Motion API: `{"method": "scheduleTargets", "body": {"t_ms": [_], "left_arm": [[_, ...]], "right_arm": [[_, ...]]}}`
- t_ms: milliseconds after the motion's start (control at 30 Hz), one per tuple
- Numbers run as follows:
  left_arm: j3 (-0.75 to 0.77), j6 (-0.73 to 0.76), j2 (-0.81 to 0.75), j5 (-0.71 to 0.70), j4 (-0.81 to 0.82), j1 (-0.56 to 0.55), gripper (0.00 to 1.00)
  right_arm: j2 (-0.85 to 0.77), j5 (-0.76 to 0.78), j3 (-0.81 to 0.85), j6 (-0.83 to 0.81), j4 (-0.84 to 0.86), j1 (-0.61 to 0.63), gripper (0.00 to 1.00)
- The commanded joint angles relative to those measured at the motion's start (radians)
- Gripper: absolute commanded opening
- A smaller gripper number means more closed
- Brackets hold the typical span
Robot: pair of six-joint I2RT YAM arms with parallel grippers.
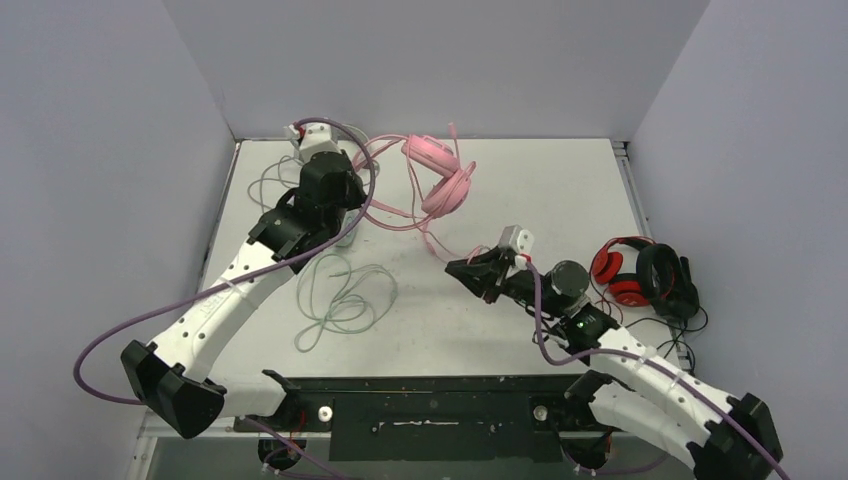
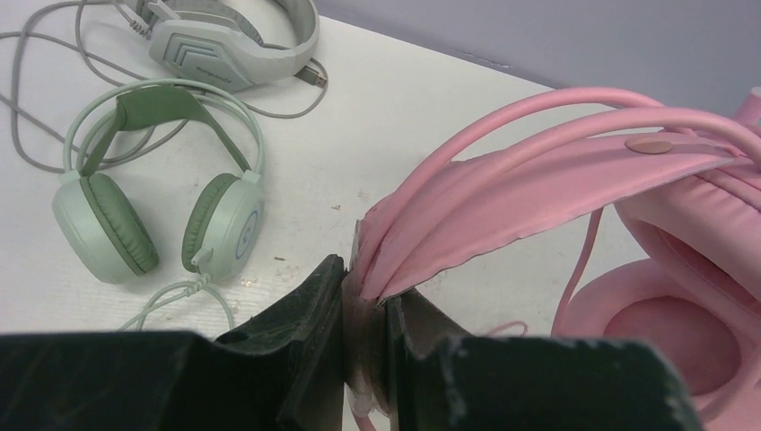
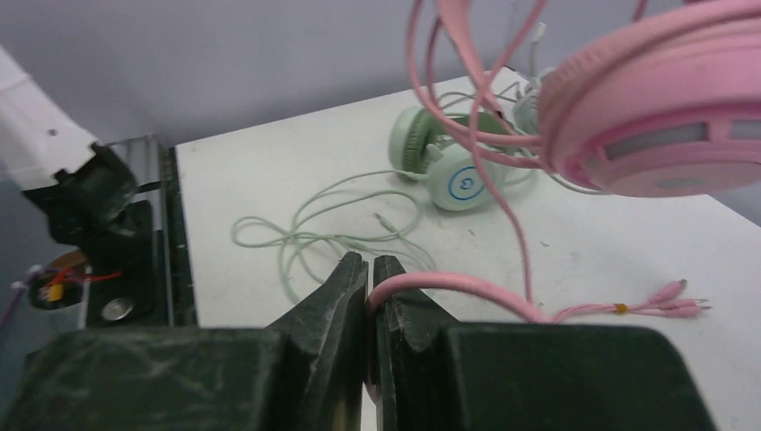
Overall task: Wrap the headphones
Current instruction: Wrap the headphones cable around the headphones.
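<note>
Over the white table's (image 1: 560,190) far middle, the padded pink over-ear headset (image 1: 440,178) hangs from the left gripper (image 2: 363,301), clamped on its headband. Nearer, the right gripper (image 3: 370,287) pinches its thin pink cable (image 3: 467,289), apparently ready for winding.

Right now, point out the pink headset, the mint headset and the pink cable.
pink headset (image 2: 556,193): left wrist view, on the headband pad.
mint headset (image 2: 112,224): left wrist view, on an ear cushion.
pink cable (image 3: 467,284): right wrist view, on the arc low in frame.
</note>
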Motion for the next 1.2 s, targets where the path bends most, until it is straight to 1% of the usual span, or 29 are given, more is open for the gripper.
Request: {"method": "scheduleTargets", "body": {"t_ms": [0, 33, 100, 167, 200, 333, 500, 600, 700, 800, 900, 1000, 1100, 1167], "left_arm": [[0.057, -0.041, 0.028, 0.002, 0.152, 0.013, 0.00], [0.064, -0.034, 0.042, 0.016, 0.151, 0.013, 0.00], [0.091, -0.037, 0.067, 0.039, 0.130, 0.014, 0.00], [0.091, -0.069, 0.074, 0.075, 0.117, 0.023, 0.00], [0.082, -0.088, 0.070, 0.128, 0.130, 0.035, 0.00], [0.063, -0.150, 0.048, 0.284, 0.159, 0.084, 0.00], [0.068, -0.189, 0.022, 0.417, 0.140, 0.144, 0.00], [0.050, -0.217, -0.001, 0.535, 0.150, 0.212, 0.00], [0.011, -0.236, -0.022, 0.721, 0.188, 0.296, 0.00], [-0.036, -0.258, -0.040, 0.904, 0.242, 0.343, 0.00], [-0.082, -0.268, -0.054, 1.022, 0.282, 0.353, 0.00], [-0.129, -0.269, -0.067, 1.125, 0.332, 0.354, 0.00], [-0.183, -0.257, -0.086, 1.225, 0.404, 0.352, 0.00], [-0.211, -0.221, -0.100, 1.269, 0.418, 0.349, 0.00]], "right_arm": [[-0.174, 0.090, -0.026, -0.010, -0.288, 0.100, 0.00], [-0.217, 0.151, -0.015, 0.003, -0.351, 0.110, 0.00], [-0.251, 0.272, 0.023, 0.024, -0.441, 0.109, 0.00], [-0.250, 0.372, 0.070, 0.024, -0.517, 0.107, 0.00], [-0.240, 0.405, 0.092, 0.020, -0.541, 0.105, 0.00], [-0.181, 0.457, 0.155, 0.030, -0.616, 0.095, 0.00], [-0.167, 0.452, 0.164, 0.074, -0.613, 0.043, 0.00], [-0.175, 0.394, 0.159, 0.121, -0.606, -0.046, 0.00], [-0.144, 0.310, 0.169, 0.156, -0.624, -0.156, 0.00], [-0.079, 0.202, 0.179, 0.182, -0.636, -0.272, 0.00], [-0.005, 0.050, 0.177, 0.219, -0.607, -0.420, 0.00], [0.083, -0.111, 0.181, 0.283, -0.534, -0.573, 0.00], [0.203, -0.210, 0.225, 0.358, -0.474, -0.685, 0.00], [0.272, -0.225, 0.285, 0.389, -0.465, -0.713, 0.00]]}}
